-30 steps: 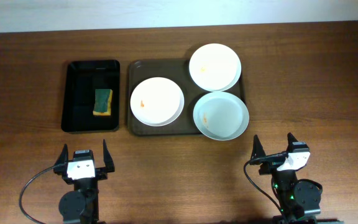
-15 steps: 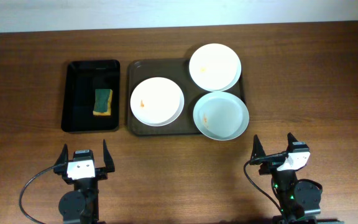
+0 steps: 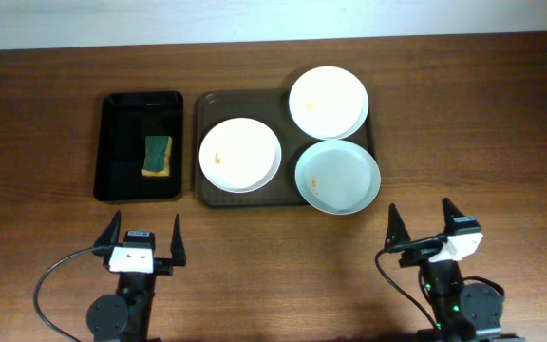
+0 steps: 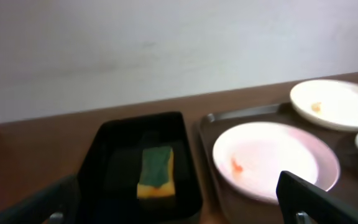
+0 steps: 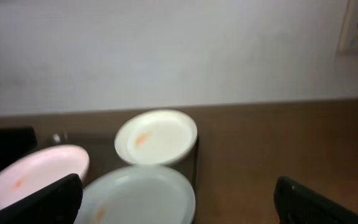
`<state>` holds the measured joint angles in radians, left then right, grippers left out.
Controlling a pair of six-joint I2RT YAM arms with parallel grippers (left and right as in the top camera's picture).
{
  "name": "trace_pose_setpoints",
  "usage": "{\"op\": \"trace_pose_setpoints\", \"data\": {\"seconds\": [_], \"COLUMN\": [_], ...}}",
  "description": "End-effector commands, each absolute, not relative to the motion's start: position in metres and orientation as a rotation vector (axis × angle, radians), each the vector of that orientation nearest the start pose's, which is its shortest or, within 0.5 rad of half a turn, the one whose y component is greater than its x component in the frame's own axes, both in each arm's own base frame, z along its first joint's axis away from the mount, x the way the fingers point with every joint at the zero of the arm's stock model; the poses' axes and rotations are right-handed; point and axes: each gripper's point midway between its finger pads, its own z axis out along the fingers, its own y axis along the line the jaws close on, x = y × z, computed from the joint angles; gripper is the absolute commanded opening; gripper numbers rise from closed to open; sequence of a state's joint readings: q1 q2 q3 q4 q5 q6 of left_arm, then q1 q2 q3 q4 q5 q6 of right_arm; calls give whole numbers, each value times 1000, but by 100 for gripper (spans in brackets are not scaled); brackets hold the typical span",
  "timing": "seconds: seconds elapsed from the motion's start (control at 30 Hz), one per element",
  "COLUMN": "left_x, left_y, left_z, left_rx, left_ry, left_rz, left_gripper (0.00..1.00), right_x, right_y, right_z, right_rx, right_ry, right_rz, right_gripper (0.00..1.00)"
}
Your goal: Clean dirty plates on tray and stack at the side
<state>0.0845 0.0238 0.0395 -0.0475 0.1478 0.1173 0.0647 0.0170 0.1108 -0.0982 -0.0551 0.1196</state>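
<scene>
Three plates (image 3: 240, 155) sat on the tray (image 3: 245, 99). Nearer than the tray, the left tool (image 3: 146, 218) and right tool (image 3: 419, 205) stood open, empty.

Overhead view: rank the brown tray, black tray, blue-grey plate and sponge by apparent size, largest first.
Largest to smallest:
brown tray
black tray
blue-grey plate
sponge
All lie at table height, so nearness barely skews this.
</scene>
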Motion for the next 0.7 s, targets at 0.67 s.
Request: {"op": "trace_pose_setpoints", "data": {"seconds": [0.67], "left_x": [304], "left_y": [-26], "left_z": [272], "left_rx": [252], "left_ry": [1907], "left_rz": [-145], "left_gripper": [99], "right_x": [254], "right_y": [33], "right_z": [302], "right_rx": [-97], "right_ry": [1866], "right_rz": [162], "right_gripper": [98]}}
